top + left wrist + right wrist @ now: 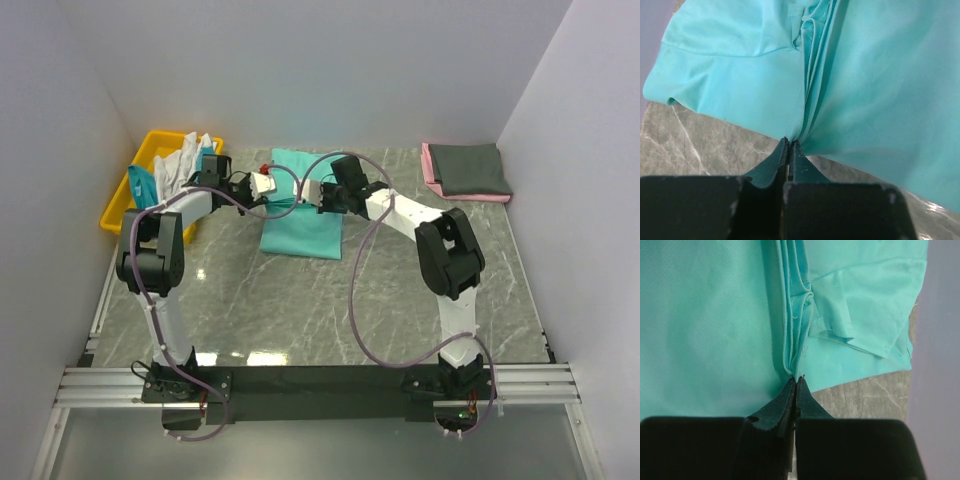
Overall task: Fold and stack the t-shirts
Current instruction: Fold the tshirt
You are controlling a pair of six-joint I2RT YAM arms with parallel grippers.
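The sea-green t-shirt (300, 235) lies at the back middle of the table, partly folded, with bunched pleats where it is gripped. My left gripper (281, 192) is shut on its edge, and the left wrist view shows the cloth (880, 90) pinched at the fingertips (789, 143). My right gripper (303, 195) is close beside it, shut on the same shirt (705, 325) at a folded edge (796, 380). A dark grey shirt (468, 165) lies folded on a pink one (432, 172) at the back right.
A yellow bin (122, 205) stands at the back left, holding white (182, 160) and teal (140, 182) cloth. White walls close in the table on three sides. Purple cables loop from both arms over the marble top (300, 310).
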